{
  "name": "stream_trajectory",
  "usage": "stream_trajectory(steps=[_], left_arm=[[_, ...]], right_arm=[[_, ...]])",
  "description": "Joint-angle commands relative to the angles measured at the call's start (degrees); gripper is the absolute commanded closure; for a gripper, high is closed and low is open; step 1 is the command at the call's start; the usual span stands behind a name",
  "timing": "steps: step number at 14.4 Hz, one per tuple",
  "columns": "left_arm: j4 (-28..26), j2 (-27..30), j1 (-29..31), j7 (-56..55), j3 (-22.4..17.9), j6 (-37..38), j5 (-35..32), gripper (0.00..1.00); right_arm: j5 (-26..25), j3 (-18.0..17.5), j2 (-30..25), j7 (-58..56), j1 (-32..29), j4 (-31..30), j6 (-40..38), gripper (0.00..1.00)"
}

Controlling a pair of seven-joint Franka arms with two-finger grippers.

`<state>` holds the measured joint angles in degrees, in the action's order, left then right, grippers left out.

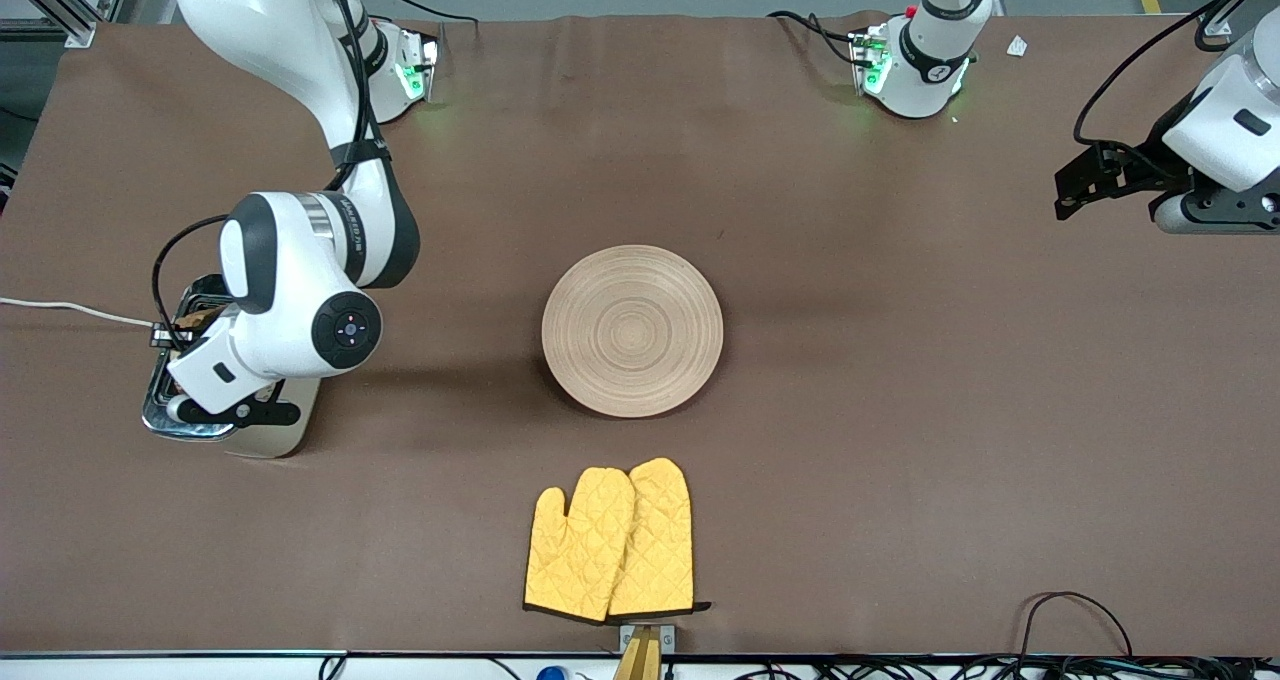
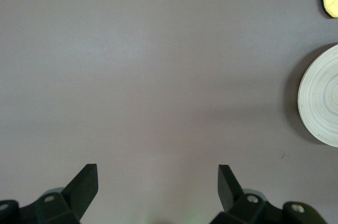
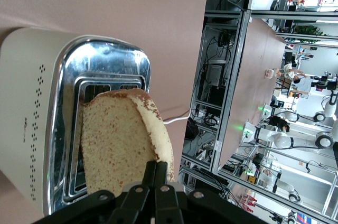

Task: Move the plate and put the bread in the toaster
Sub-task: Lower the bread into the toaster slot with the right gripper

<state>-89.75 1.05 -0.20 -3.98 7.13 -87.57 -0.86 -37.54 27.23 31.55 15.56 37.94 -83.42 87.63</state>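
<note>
Right tool [image 3: 157, 182] pinches bread [image 3: 119, 139] upright over toaster [image 3: 63, 123]; left tool [image 2: 158, 182] waits, fingers apart.

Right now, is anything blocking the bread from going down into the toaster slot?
Nothing visible does. The right pincer is shut on the bread, holding it right over the toaster with its lower edge at the open slots; no object lies across them. The left pincer waits open over bare table, away from the plate.
</note>
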Motion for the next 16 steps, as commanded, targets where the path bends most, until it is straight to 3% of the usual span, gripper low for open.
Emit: stream_trajectory(steps=[1,12,13,15,16], left_arm=[[-1.0,1.3,0.3,-0.1,0.2,-0.2,0.6,0.00],[-1.0,1.2,0.4,-0.1,0.2,-0.3,0.6,0.00],[-1.0,1.2,0.4,-0.1,0.2,-0.3,0.6,0.00],[-1.0,1.3,0.4,-0.1,0.2,-0.3,0.6,0.00],[-1.0,1.2,0.4,-0.1,0.1,-0.3,0.6,0.00]], right_arm=[[-0.6,-0.2,-0.2,1.0,-1.0,-0.7,1.8,0.99],[-0.3,-0.2,1.0,1.0,-3.3,-1.0,5.9,0.97],[0.4,-0.2,1.1,1.0,-3.3,-1.0,5.9,0.84],[1.2,-0.2,1.1,1.0,-3.7,-0.9,5.9,0.50],[1.3,-0.2,1.1,1.0,-4.0,-0.9,5.9,0.44]])
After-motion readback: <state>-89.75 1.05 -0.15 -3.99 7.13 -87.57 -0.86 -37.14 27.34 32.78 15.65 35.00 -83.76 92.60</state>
